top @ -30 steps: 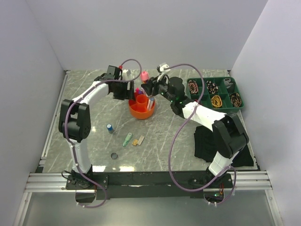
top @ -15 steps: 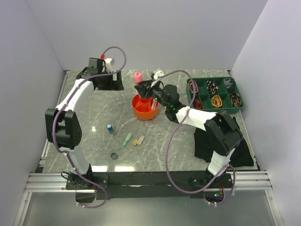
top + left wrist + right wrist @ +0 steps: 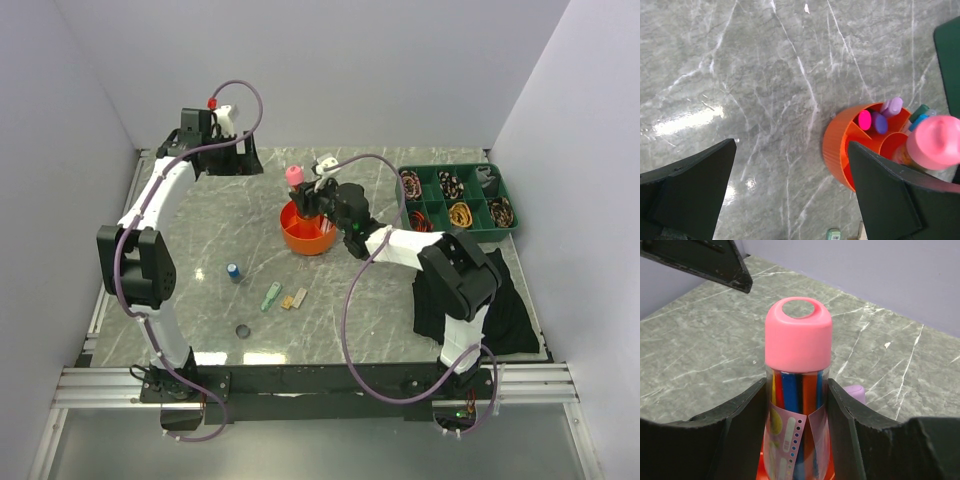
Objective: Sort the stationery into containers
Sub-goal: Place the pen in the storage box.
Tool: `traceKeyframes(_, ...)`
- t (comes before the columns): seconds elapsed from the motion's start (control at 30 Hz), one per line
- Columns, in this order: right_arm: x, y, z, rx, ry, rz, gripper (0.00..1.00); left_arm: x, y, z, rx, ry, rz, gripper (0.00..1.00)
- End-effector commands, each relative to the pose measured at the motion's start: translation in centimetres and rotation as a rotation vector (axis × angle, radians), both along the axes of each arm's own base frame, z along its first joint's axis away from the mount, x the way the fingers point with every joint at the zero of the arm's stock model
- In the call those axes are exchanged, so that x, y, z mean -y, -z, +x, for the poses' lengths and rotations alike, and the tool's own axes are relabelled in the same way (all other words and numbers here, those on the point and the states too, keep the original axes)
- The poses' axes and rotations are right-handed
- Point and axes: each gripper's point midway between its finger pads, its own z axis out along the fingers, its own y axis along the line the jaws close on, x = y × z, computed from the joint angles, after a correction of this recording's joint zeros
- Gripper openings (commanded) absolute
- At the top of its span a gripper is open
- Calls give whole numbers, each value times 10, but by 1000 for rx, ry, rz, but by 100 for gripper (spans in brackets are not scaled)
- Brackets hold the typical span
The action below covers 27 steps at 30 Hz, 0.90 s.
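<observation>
Right end effector (image 3: 797, 412): clenched on the pink tube (image 3: 798, 347), one finger (image 3: 746, 415) on each side of the clear body just below the pink cap. The tube stands upright with coloured contents visible through the wall.

Tube position: directly over the orange pot (image 3: 305, 238), toward the pot's right side in the left wrist view. Its lower end is hidden, so I cannot tell whether it touches the pot.

Pot contents (left wrist view): markers (image 3: 879, 122) with pink and purple caps stand in an outer section.

Left end effector (image 3: 790, 195): released, jaws spread wide and empty. It hangs over the far left corner of the counter (image 3: 200, 230), well apart from the pot.

Loose on the counter, near side of the pot: blue cylinder (image 3: 233, 271), green clip (image 3: 271, 296), and yellow eraser (image 3: 294, 298) (clip and eraser just beside each other). All three lie well apart from both end effectors.
</observation>
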Motion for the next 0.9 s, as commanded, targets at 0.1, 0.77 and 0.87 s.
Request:
traceKeyframes(0.1, -6, -26, 20, 65, 46, 38, 0, 19, -6, -1, -1, 64, -106, 99)
traceKeyframes(0.77, -10, -10, 11, 46, 22, -5, 0, 69, 4, 17, -4, 178, -177, 99)
traceKeyframes(0.87, -15, -8, 7, 34, 3, -12, 0, 75, -2, 13, 4, 206, -189, 99)
